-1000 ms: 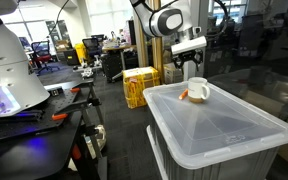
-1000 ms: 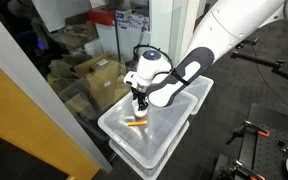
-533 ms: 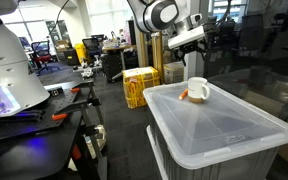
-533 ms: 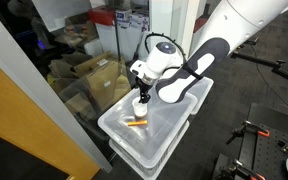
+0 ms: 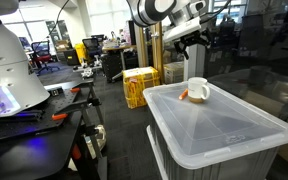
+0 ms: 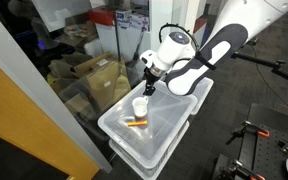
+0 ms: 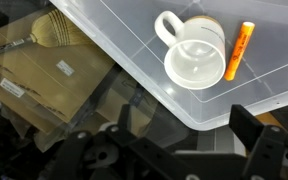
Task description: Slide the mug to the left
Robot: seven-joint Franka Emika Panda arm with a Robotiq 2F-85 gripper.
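We see the white mug [image 5: 197,90] standing upright on the translucent lid [image 5: 219,128] of a clear plastic storage bin [image 5: 174,152], close to one corner of the lid and just inside its raised edge. In both exterior views it sits below the gripper. From the wrist view the mug [image 7: 194,62] shows from above, empty, with its loop handle sticking out from its side. An orange marker [image 7: 235,52] lies flat just beside it, on the side turned away from the handle, and we cannot tell whether the two touch. In an exterior view the marker [image 6: 135,122] lies between the mug [image 6: 140,106] and the lid's nearer edge. The gripper [image 5: 189,42] hangs in the air above the mug, well apart from it and from the lid. In the wrist view its two dark fingers [image 7: 259,145] stand wide apart at the bottom of the picture with nothing between them, so we read the jaws as spread wide and holding nothing. Past the lid's edge, cardboard boxes [image 6: 96,78] sit on the floor beside the bin, and a yellow crate [image 5: 139,85] stands behind it
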